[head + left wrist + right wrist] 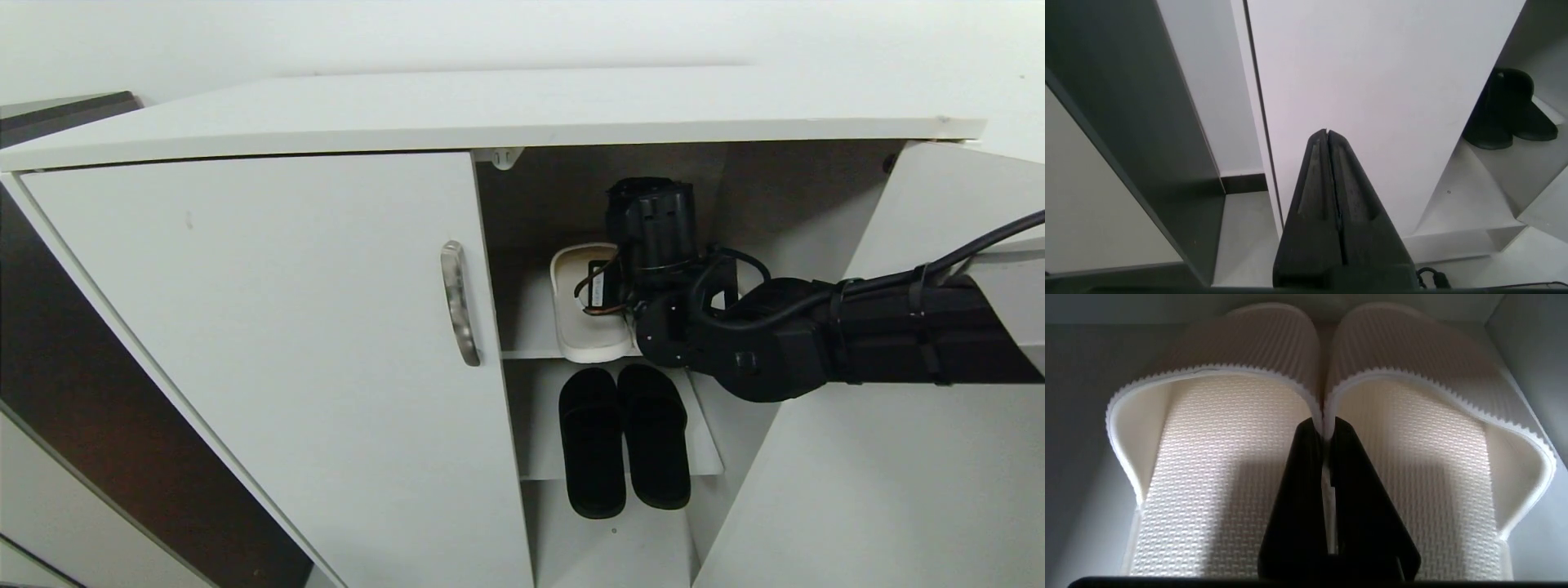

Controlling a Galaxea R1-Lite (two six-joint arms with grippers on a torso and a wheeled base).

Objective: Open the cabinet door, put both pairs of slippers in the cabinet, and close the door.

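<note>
Right claw (1327, 431) nearly closed, pinching adjoining inner edges of white slippers (1225, 449). Pair lies just ahead of claw on upper shelf (526, 335), heels at front edge. Black slippers (624, 441) on shelf below claw. Rec: nudge deeper, set flat, release, back out straight w/o dragging. Left claw (1327, 139) closed, empty.

Left gripper (1327, 137), tips together, before white cabinet door (1372, 73); black slippers (1507, 110), seemingly on a shelf (1470, 175).

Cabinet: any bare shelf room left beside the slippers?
Upper shelf: bare strip between the closed left door and the white slippers; its right side is crowded by the right arm. Lower shelf: narrow strip left of the black slippers. Cabinet floor below them is bare.
</note>
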